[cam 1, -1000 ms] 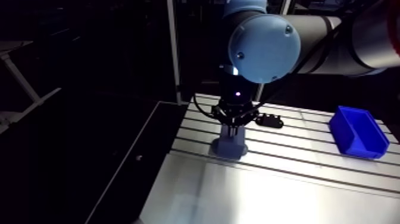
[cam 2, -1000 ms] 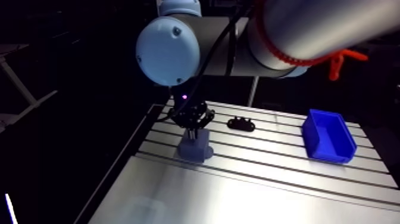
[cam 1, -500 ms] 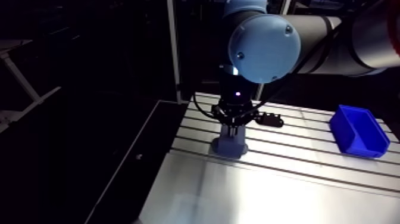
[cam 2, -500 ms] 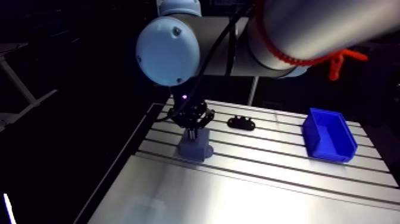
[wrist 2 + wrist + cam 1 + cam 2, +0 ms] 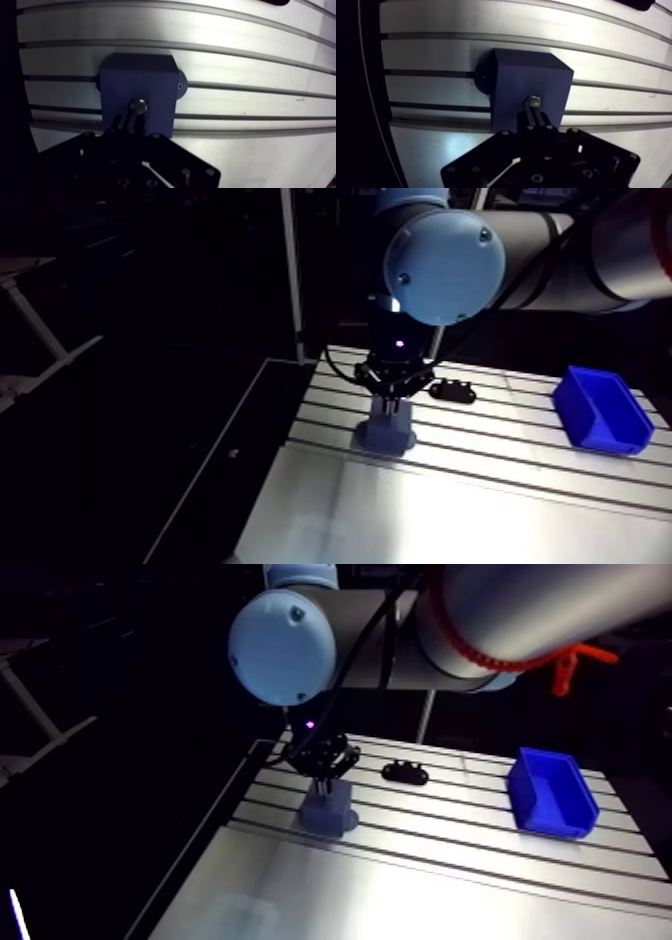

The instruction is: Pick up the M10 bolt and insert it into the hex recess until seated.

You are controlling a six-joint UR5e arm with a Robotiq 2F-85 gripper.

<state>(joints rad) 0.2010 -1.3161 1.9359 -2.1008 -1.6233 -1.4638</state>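
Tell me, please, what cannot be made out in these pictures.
Hex recess: wrist view, hidden under the M10 bolt over the blue block.
Black part: arm view, too small to identify; wrist view, cut by the edge.

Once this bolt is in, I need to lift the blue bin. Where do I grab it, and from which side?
Take the blue bin by one upright wall, straight down from above, one finger inside and one outside. It sits upright with its open top facing up, so the thin walls are exposed. The gripper is shut on the bolt, so free that first.
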